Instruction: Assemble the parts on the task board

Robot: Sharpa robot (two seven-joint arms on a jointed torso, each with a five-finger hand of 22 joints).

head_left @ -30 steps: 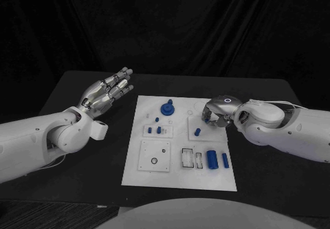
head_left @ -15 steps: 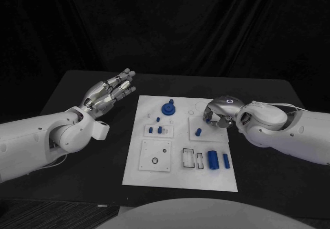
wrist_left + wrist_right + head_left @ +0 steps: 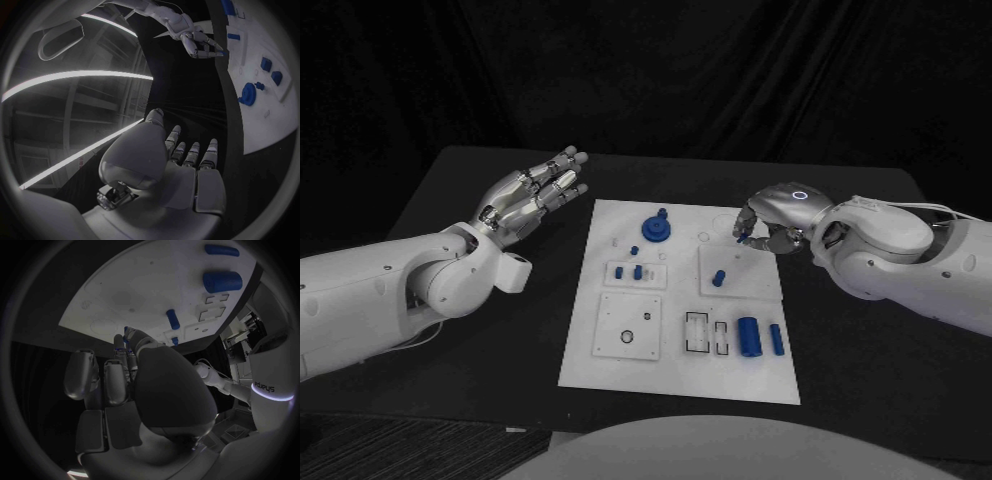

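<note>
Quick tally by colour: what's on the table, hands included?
Blue parts: 9. These are the round piece, thick cylinder, slim cylinder, peg, four small pieces and a small part pinched by the right hand. The smallest are hard to separate.
White task board: 1
Silver hands: 2, counting the left hand
Total: 12

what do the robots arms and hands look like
Both arms are bulky, smooth white shells. The left hand and right hand are silver metal with segmented fingers. A glowing ring marks the back of the right hand, and a thin cable runs along the right arm.
</note>
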